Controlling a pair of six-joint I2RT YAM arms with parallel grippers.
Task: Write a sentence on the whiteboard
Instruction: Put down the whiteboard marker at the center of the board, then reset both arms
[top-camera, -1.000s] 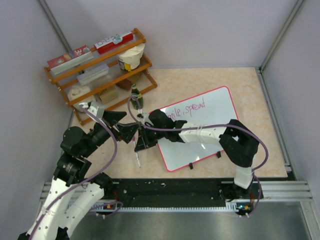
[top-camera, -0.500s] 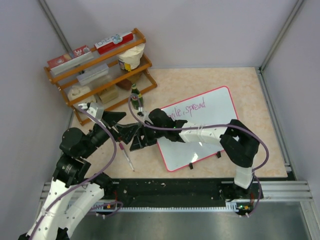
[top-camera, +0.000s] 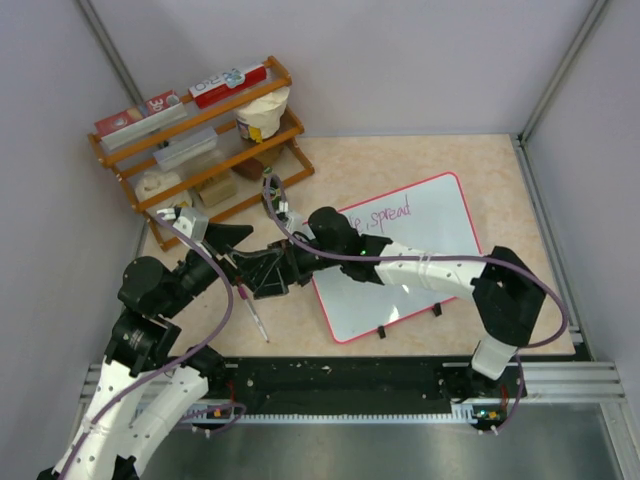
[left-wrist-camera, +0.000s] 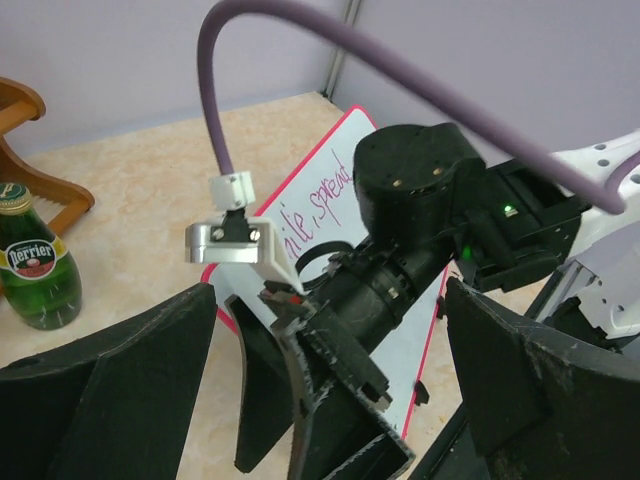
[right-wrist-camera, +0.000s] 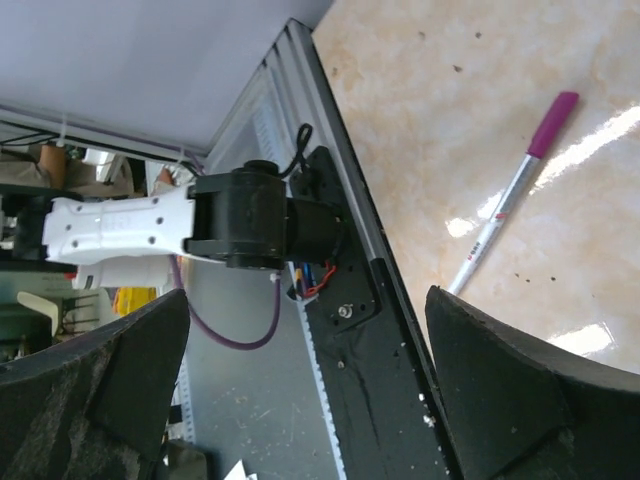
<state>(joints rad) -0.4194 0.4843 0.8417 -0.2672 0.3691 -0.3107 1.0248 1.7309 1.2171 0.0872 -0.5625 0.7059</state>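
Observation:
The whiteboard lies flat right of centre, red-framed, and its top edge carries the sentence in thin pink script. Its corner and the sentence also show in the left wrist view. A white pen with a magenta cap lies loose on the table, left of the board; it shows again as the pen. My right gripper stands open above it with nothing between its fingers, as my right gripper also shows. My left gripper is open too; in the left wrist view the left gripper has its fingers either side of the right wrist.
A wooden rack with boxes and jars stands at the back left. A green Perrier bottle stands in front of it. The black base rail runs along the near edge, close to the pen. Grey walls close in both sides.
My right gripper has opened and let go of the pen, which dropped and now lies on the table. The right arm has risen. The left arm has barely moved.

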